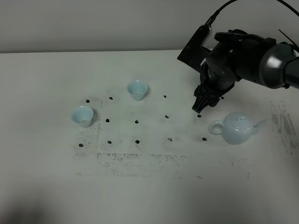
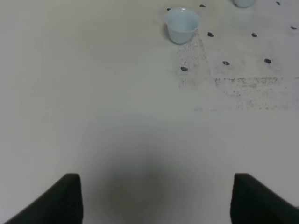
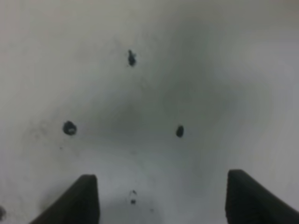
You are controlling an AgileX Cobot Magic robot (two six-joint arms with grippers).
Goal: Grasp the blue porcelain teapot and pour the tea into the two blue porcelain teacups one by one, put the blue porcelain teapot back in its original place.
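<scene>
Lower right of the high view, the blue porcelain teapot (image 1: 238, 129) stands upright on the worktop (image 1: 46, 186), its handle (image 1: 215, 127) turned toward the centre, I judge for an easy grasp. The near teacup (image 1: 82, 115) at left and the far teacup (image 1: 137, 89) at upper centre stand well apart. The right gripper (image 1: 198, 108), wide open and empty, hangs near the handle. The left gripper (image 2: 156, 200), also open and empty, is outside this view; whether the cups hold tea you cannot tell

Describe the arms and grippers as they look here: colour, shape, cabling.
Right arm: matte black shell, glossy grey rounded joint, boxy black camera mount, black cable looping off the top. Right gripper tapers to dark fingers. Left gripper: only two black fingertips show. No markings visible.
</scene>
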